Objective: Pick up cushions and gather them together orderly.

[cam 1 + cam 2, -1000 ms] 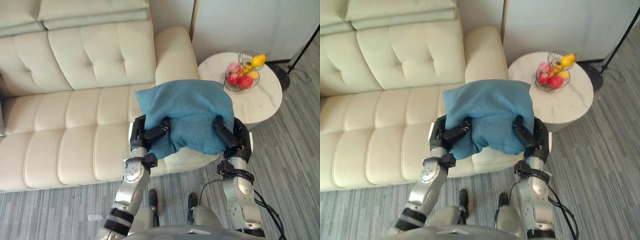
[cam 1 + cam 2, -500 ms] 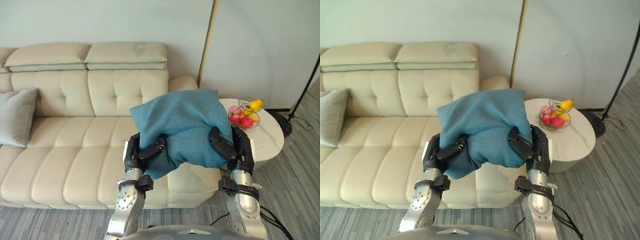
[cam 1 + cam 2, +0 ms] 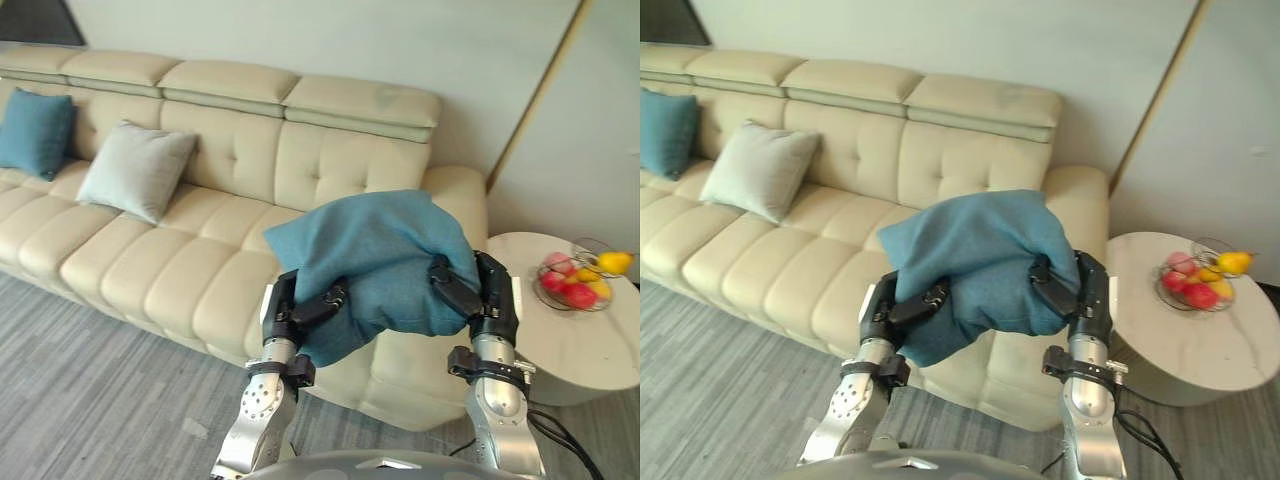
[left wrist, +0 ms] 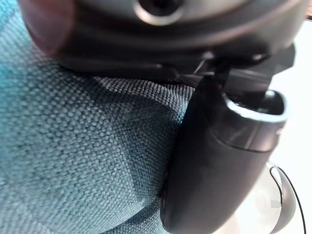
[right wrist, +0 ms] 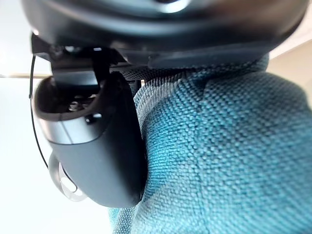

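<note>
I hold a teal-blue cushion point(image 3: 375, 255) up in front of me, above the sofa's right end. My left hand point(image 3: 300, 305) grips its lower left side, fingers and thumb curled into the cloth point(image 4: 73, 161). My right hand point(image 3: 470, 292) grips its right side the same way, thumb pressed on the fabric point(image 5: 214, 161). On the cream sofa point(image 3: 160, 270), far to the left, a light grey cushion point(image 3: 135, 170) leans against the backrest, and a second teal cushion point(image 3: 38, 133) stands beside it at the far left end.
A round white side table point(image 3: 600, 340) stands right of the sofa with a wire basket of fruit point(image 3: 580, 280) on it. Grey striped carpet point(image 3: 80, 390) stretches in front of the sofa. A plain wall runs behind.
The whole view has swung left and up, so the camera turned; the two cushions at the sofa's left end have come into sight. Both hands keep the same grip on the teal cushion.
</note>
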